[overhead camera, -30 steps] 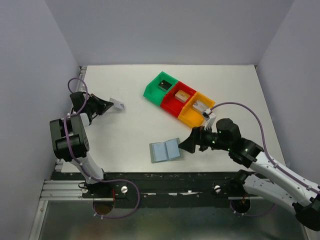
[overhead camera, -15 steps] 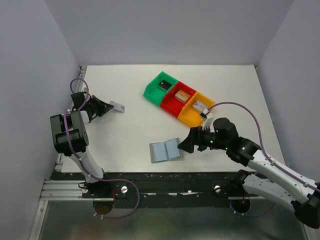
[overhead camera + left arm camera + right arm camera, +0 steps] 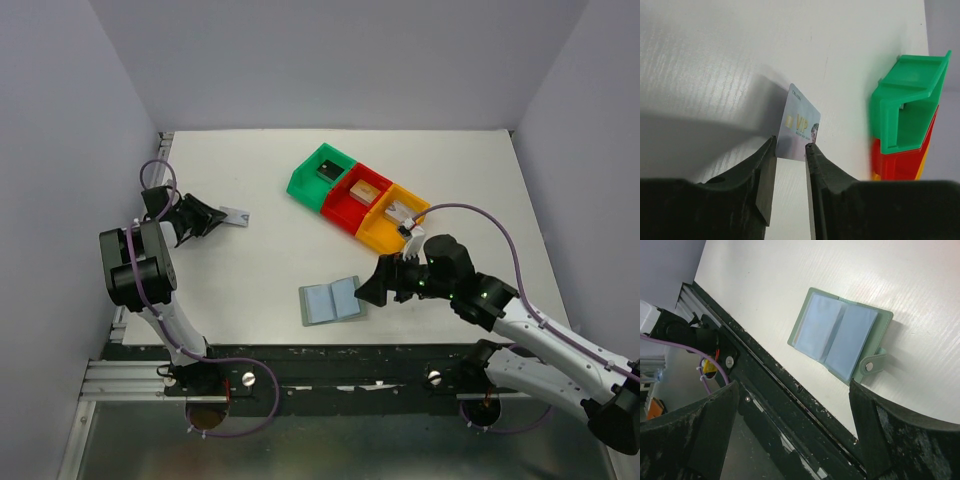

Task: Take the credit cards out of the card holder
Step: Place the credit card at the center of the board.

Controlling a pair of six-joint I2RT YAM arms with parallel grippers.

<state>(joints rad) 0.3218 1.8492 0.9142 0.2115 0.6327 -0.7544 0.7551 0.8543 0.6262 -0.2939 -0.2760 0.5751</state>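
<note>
The grey-blue card holder (image 3: 330,300) lies open and flat near the table's front edge, and it also shows in the right wrist view (image 3: 837,337); no card shows in its slots. My right gripper (image 3: 366,290) is open and empty just right of it (image 3: 792,387), by the snap tab. My left gripper (image 3: 212,214) at the far left is opening around the near end of a silver-white "VIP" card (image 3: 236,213), which stands tilted above the table (image 3: 799,131). A black card (image 3: 328,168), a tan-gold card (image 3: 366,190) and a silver-grey card (image 3: 400,211) lie in the bins.
Green (image 3: 300,185), red (image 3: 340,212) and orange (image 3: 378,238) bins stand in a diagonal row at centre right; the green and red ones show in the left wrist view (image 3: 900,100). The table's black front rail (image 3: 790,390) runs just below the holder.
My left gripper has moved down with the card. My right gripper has dipped a little.
</note>
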